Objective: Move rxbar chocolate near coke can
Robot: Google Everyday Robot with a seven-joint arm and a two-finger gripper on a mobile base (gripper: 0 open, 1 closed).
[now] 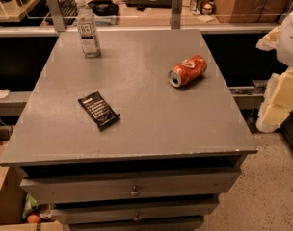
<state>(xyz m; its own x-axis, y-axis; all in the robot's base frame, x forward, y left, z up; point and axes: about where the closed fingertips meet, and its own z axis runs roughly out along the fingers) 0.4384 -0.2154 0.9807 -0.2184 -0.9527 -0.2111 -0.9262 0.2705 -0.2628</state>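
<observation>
Open worktop (151,124) lies between rxbar chocolate (98,110) and coke can (187,70); water bottle (87,28) stands upper left; end effector (277,97) at right edge.

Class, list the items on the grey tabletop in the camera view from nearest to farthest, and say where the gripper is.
rxbar chocolate → coke can → water bottle. The gripper hangs beyond the right edge of the table, apart from all three.
</observation>
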